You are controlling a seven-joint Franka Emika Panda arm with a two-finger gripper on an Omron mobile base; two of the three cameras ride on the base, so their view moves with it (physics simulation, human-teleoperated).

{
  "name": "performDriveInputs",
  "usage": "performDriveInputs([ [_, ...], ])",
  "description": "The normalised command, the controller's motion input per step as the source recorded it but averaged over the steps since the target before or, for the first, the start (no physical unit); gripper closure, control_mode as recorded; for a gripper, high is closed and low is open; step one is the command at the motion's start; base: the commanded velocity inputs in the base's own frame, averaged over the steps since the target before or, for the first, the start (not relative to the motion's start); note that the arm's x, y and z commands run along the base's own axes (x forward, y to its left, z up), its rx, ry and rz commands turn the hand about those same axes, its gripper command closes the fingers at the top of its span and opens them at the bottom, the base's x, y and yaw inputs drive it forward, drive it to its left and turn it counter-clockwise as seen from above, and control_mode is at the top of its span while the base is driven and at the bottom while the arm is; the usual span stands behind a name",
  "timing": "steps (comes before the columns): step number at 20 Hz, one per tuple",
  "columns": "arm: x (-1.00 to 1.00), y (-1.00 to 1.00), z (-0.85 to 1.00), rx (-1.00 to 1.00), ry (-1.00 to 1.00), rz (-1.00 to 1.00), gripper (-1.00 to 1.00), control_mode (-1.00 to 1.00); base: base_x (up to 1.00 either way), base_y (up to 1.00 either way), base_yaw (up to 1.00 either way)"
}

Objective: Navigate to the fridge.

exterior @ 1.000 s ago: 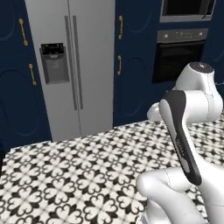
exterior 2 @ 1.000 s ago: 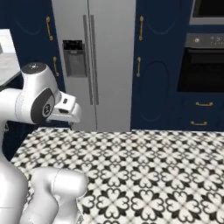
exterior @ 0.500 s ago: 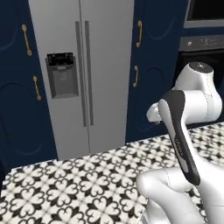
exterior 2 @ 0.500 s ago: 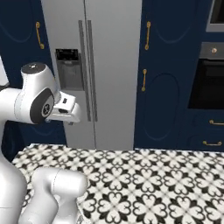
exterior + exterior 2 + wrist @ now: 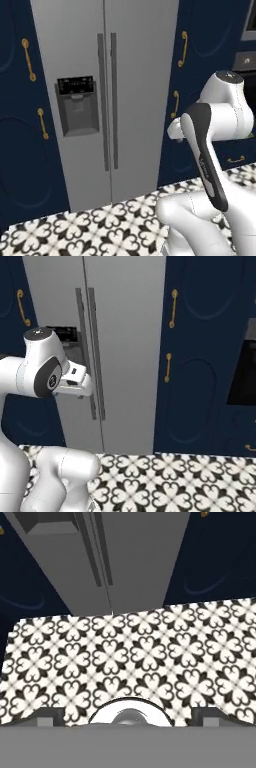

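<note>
Your gripper (image 5: 128, 724) holds nothing; I cannot tell how open. That tall grey two-door fridge (image 5: 135, 65) looks heavy, so pull its long bar handles (image 5: 107, 100).

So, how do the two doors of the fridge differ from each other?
The fridge's left door carries a dark dispenser panel; the right door is plain. In the left base view the left door looks about as wide as the right door. Both are light grey, shut, and each has a long vertical bar handle at the centre seam.
</note>
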Motion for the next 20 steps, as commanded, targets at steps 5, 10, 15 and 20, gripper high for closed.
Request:
performDriveInputs([
  [5,0.0,0.0,0.0,0.0,0.0,0.0,-1.0,1.0,1.0,0.51,0.01],
  [10,0.0,0.0,0.0,0.0,0.0,0.0,-1.0,1.0,1.0,0.51,0.03],
  [15,0.0,0.0,0.0,0.0,0.0,0.0,-1.0,1.0,1.0,0.05,0.01],
  [20,0.0,0.0,0.0,0.0,0.0,0.0,-1.0,1.0,1.0,0.0,0.0],
])
